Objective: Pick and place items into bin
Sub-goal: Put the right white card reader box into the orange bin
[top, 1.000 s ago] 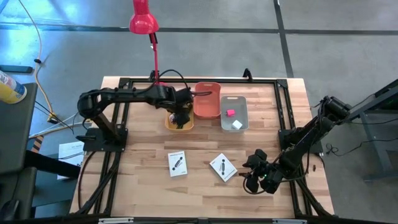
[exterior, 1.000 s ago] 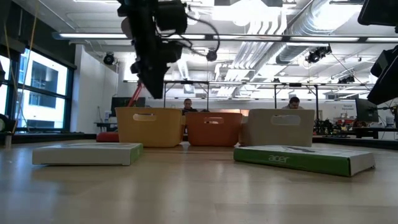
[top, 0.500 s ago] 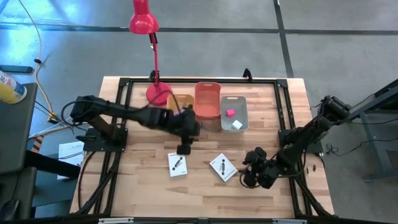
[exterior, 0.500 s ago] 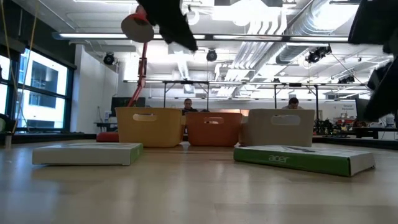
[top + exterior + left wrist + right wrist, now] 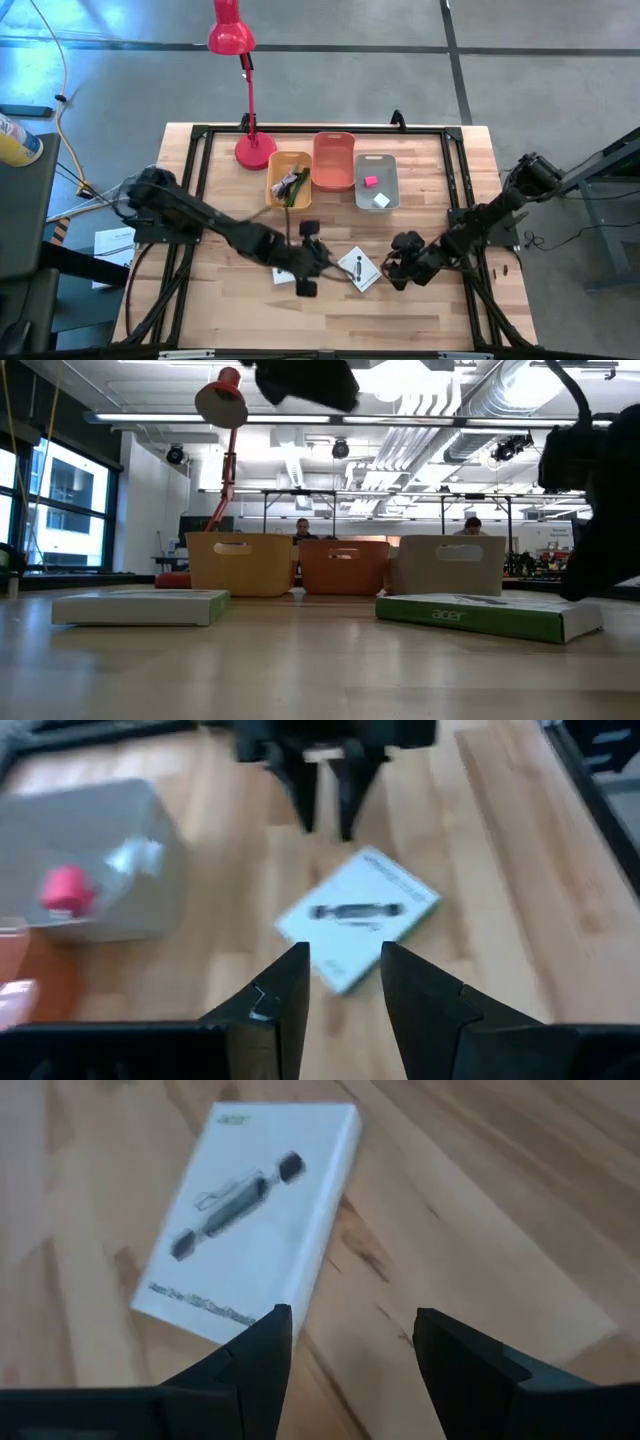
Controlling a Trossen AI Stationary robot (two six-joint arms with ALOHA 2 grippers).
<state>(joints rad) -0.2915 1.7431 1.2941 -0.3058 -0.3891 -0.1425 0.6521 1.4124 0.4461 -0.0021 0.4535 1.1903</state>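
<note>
Lying just ahead of the open right pincer (image 5: 345, 1345), apparently untouched: white card (image 5: 250, 1220).

Overhead, table-level and two close wrist views, both wrists on one white card (image 5: 356, 918).

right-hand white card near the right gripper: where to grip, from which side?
Probably from above, fingers across its two long edges. The white card is really a flat boxed pack lying rotated on the table, so the wrist must turn to match. The right gripper is beside it, open.

Wooden table (image 5: 230, 310) – smooth, pale; plastic bins (image 5: 333, 160) – matt.
</note>
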